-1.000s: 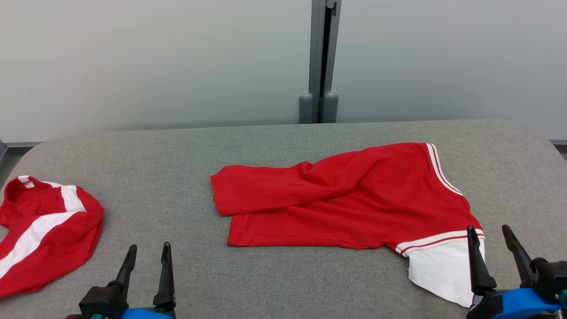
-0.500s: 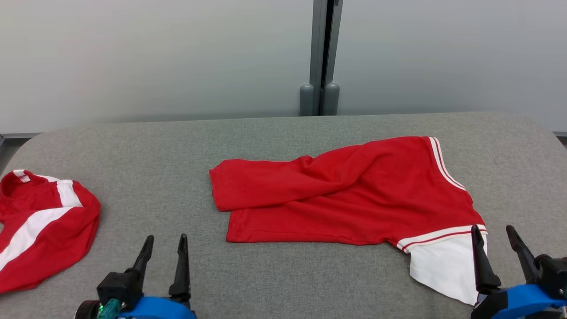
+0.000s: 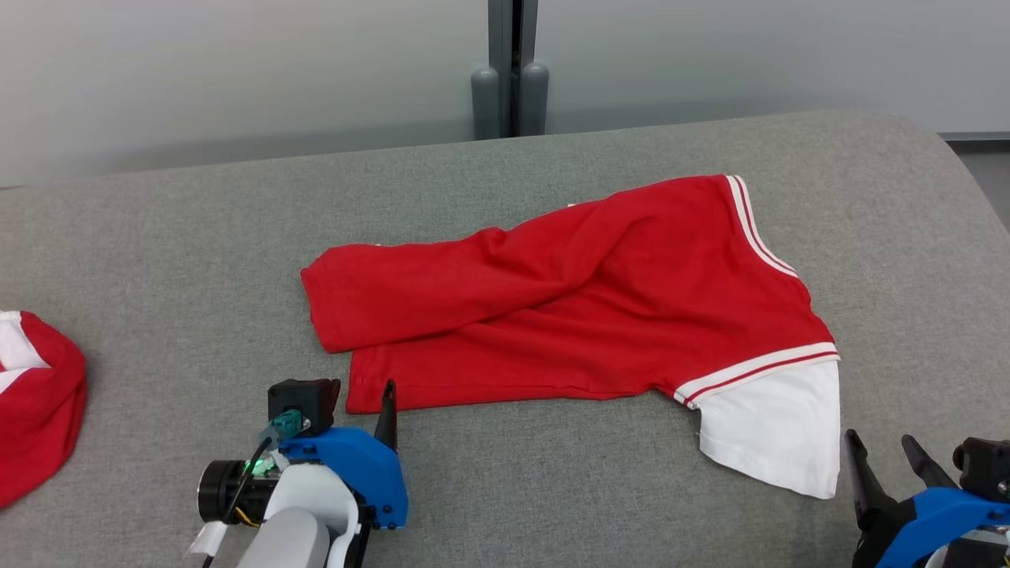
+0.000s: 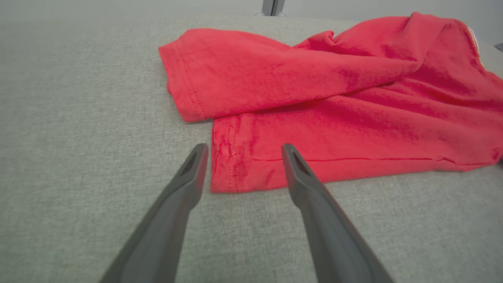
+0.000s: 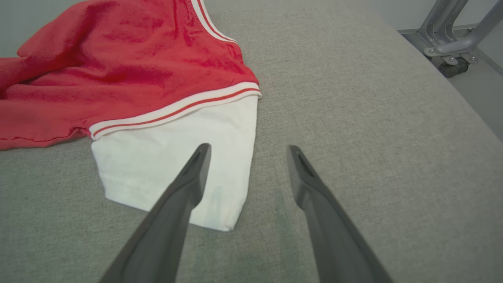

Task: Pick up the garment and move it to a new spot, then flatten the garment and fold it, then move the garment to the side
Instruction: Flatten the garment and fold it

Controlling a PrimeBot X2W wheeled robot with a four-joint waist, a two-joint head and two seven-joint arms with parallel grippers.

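1. L gripper (image 4: 243, 149): nearest, low at the table's front edge. Fingers spread wide, nothing btwn them gripped. In the wrist view the L fingertip (image 4: 199, 151) sits over bare grey cloth just beside the hem corner; the other tip is over the red hem itself. Can't tell if either touches the fabric.
2. R gripper (image 5: 248, 147): also near the front, at the far R. Fingers spread wide, holding nothing. One finger lies over the white sleeve (image 5: 173, 157), the other over bare surface just past the sleeve's edge. Contact w/ the sleeve: can't tell.
3. Garment (image 3: 568, 308): red shirt, mid-table, lying crosswise and rumpled. One red flap is folded over the body, w/ creases running toward the R. The near hem faces the robot. White sleeve at its near-R corner, set off by a white-and-red striped band. A 2nd white-striped edge at the far-R corner.
4. Table (image 3: 197, 237): grey padded fabric top, rounded corners.
5. 2nd red-and-white garment (image 3: 39, 394): bunched at the L edge of the head view, well apart from the shirt.
6. Beyond the far table edge: grey post (image 3: 510, 79) against a pale wall.
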